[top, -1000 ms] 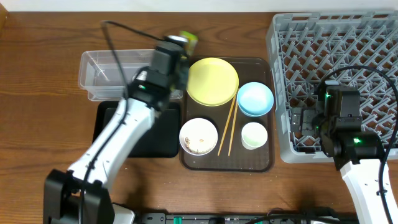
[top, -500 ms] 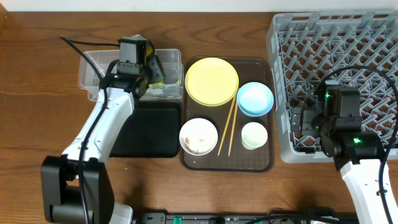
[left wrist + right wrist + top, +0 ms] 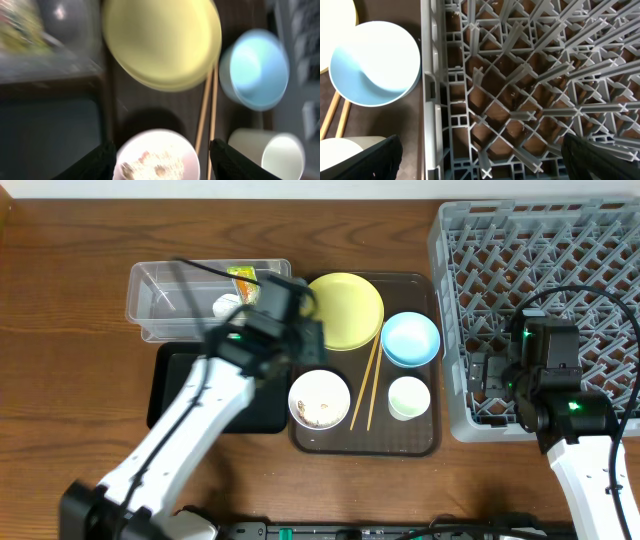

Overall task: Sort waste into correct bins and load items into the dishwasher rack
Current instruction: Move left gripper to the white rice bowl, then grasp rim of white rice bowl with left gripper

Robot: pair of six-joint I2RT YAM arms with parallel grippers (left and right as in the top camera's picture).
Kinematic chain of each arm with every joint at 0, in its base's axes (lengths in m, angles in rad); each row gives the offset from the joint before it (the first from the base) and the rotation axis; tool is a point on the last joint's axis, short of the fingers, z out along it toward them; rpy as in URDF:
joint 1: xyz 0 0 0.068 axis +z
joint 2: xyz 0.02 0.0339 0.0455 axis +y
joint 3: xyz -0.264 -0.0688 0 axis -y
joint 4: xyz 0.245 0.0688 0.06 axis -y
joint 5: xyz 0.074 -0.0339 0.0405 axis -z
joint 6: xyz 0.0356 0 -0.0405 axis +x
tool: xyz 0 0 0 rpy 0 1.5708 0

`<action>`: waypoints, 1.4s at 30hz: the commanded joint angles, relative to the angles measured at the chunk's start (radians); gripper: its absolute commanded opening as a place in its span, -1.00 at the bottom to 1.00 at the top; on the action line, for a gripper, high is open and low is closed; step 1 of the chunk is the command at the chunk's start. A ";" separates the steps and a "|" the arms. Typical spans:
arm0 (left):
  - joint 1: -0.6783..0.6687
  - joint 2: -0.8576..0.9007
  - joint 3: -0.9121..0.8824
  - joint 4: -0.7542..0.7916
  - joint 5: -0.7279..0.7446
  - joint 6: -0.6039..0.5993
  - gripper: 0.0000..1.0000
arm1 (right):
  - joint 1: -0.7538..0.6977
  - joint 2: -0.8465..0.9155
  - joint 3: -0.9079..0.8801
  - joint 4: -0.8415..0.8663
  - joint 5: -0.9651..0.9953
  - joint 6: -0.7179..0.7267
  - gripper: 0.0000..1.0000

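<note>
Left wrist, left fingers [image 3: 100, 161] open behind white bowl [image 3: 156, 154], right fingers [image 3: 375, 162] wide.

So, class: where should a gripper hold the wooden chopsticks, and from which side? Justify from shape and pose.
Grip the chopsticks at mid-length, from straight above, jaws closing across both sticks. They lie flat, side by side on the brown tray, in the lane between the white bowl and the cup, so a sideways approach looks blocked.

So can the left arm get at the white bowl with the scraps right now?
Probably yes: the open left gripper hangs up behind the white bowl, nothing between; the chopsticks lie just beside it.
</note>
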 commanded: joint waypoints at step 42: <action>-0.271 0.311 -0.015 -0.068 -0.025 -0.008 -0.88 | 0.012 -0.006 0.021 -0.012 -0.027 -0.011 0.99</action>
